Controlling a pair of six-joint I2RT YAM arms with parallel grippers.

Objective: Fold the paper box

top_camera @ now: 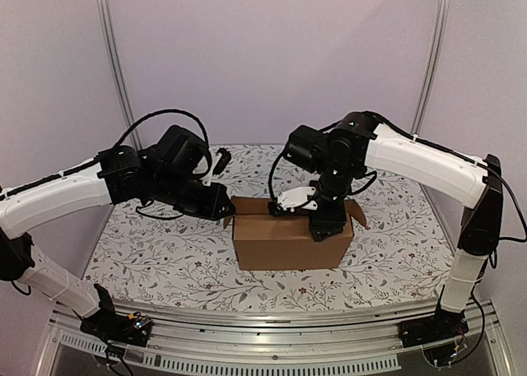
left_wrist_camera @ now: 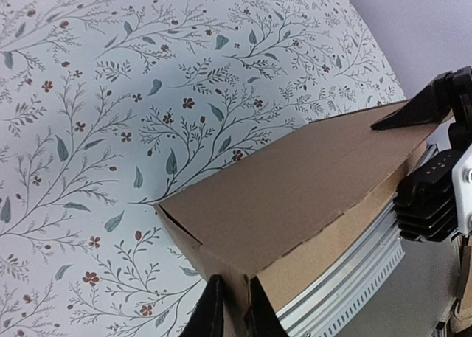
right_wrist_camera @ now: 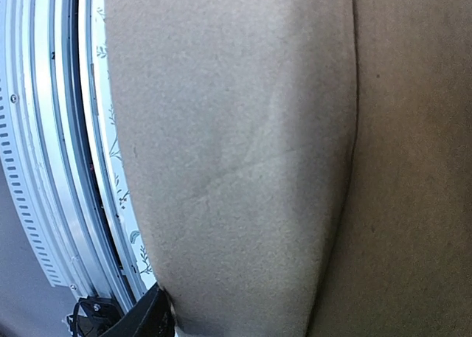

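The paper box (top_camera: 284, 243) is a brown carton standing in the middle of the table, with a flap (top_camera: 357, 212) sticking up at its right end. My left gripper (top_camera: 224, 211) is at the box's left end. In the left wrist view it (left_wrist_camera: 234, 316) is shut on the box's (left_wrist_camera: 295, 182) near corner edge. My right gripper (top_camera: 325, 225) reaches down over the box's right front part. In the right wrist view cardboard (right_wrist_camera: 243, 145) fills most of the frame. Only one fingertip (right_wrist_camera: 144, 318) shows there, touching the cardboard's edge. The other finger is hidden.
The table carries a floral cloth (top_camera: 165, 252). A metal rail (top_camera: 272, 339) runs along the near edge and also shows in the left wrist view (left_wrist_camera: 346, 285). Grey walls and two upright poles (top_camera: 113, 59) stand behind the table.
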